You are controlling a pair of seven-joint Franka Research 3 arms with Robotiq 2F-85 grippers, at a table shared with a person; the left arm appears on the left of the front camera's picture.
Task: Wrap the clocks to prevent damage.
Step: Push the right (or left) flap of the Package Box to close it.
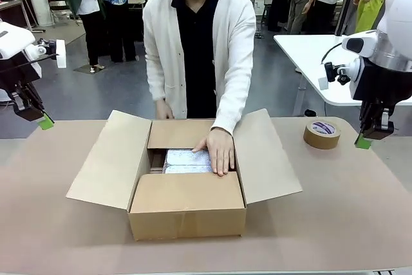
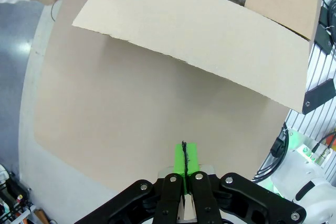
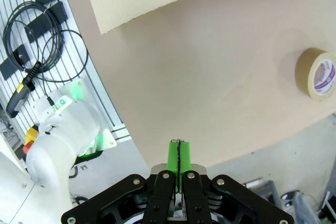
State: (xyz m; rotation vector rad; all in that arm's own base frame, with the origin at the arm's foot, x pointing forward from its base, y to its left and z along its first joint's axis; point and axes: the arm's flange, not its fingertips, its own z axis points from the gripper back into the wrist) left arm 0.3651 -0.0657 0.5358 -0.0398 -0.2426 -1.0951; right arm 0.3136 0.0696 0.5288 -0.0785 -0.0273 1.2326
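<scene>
Left jaws and right jaws are pressed together, empty, raised at either side of the desk (image 1: 335, 217). A bubble-wrapped bundle (image 1: 185, 159) lies inside the open cardboard box (image 1: 187, 214) mid-desk, under the person's hand (image 1: 220, 151).

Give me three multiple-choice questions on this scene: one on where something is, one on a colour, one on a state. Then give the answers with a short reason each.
1. Where is the roll of tape?
A) on the table, on the robot's right of the box
B) inside the box
C) on the floor

2. What colour are the gripper pads?
A) red
B) green
C) blue

3. How is the box?
A) taped shut
B) crushed flat
C) open, flaps spread

Answers:
1 A: the roll lies flat on the table near the right gripper.
2 B: both wrist views show green pads.
3 C: the flaps lie outward and a person's hand rests on a wrapped bundle inside.
</scene>
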